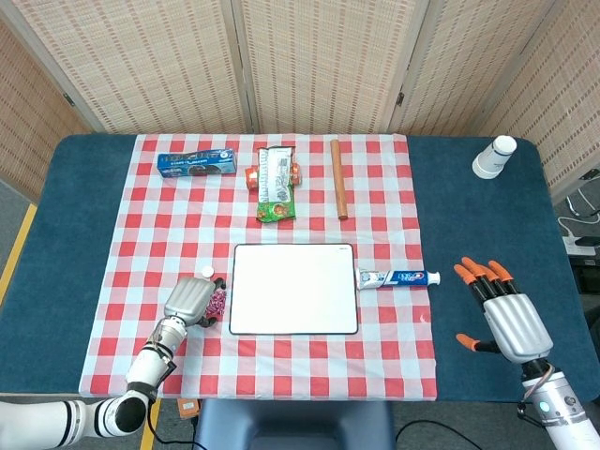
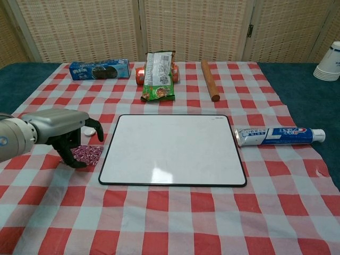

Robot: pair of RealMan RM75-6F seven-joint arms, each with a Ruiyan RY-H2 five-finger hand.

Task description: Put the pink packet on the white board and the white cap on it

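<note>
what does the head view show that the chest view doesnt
Only the head view shows the right hand, fingers spread, holding nothing, above the blue tabletop right of the cloth.

Both views show the pink packet lying flat on the cloth beside the white board, not on it.

Both show the left hand over the packet, the white cap just beyond it, the toothpaste tube, the rolling pin and the snack packs at the back.
</note>
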